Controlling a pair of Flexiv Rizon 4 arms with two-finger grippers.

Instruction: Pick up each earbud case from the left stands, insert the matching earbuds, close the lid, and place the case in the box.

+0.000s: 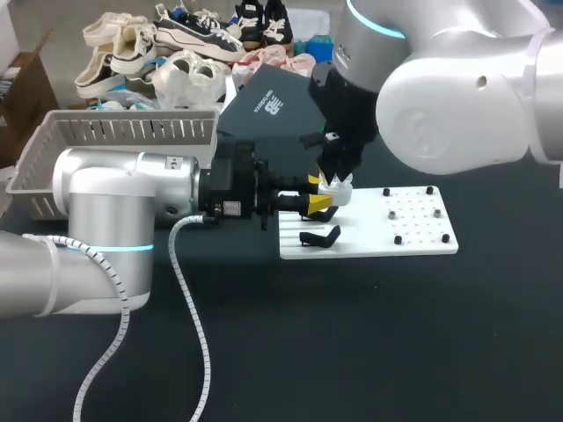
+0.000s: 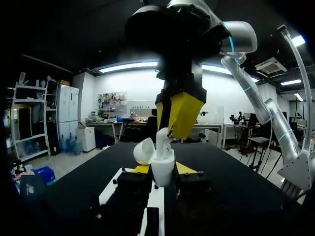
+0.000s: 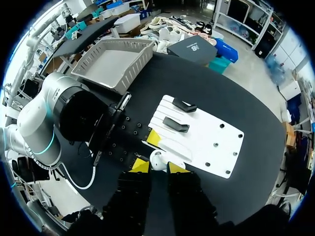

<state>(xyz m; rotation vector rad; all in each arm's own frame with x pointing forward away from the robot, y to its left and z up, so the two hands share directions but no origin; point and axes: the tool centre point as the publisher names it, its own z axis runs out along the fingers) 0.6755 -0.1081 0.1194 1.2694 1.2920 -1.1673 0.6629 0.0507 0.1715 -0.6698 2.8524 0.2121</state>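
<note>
Black table (image 1: 352, 334): is carrying every item of the task. The working zone is sitting at the centre of the head view, where both grippers are meeting.
Grey basket (image 1: 114, 141): is standing at the upper left of the head view, just beside the left arm (image 1: 114, 202). It is judged to be serving as the box, placed close to the arm that is carrying the case.
White board (image 1: 418, 227): is lying flat right of centre in the head view, directly under the two grippers.
Black stands (image 1: 321, 236): are sitting on the board's left part, near the left gripper. No case is showing on them.
Left gripper (image 1: 308, 204): is coming in level from the left and pinching the earbud case from two sides. It is acting as a vice, so the case is standing upright with its mouth facing up.
Right gripper (image 1: 338, 179): is hanging straight down from the upper right, directly over the case, with its yellow tips pressed onto an earbud. The vertical pose is lining the earbud's stem up with the case.
Earbud case (image 2: 162, 169): is sitting, white, between the left gripper's yellow tips, just above the board's left edge.
Lid (image 2: 143, 150): is hanging open to one side of the case, leaving the mouth free for the right gripper.
Earbud (image 2: 163, 137): is touching or entering the case's mouth; whether it is seating fully cannot be told. Insertion is judged to be the step in hand, with lid closing and transfer to the basket not yet done.
</note>
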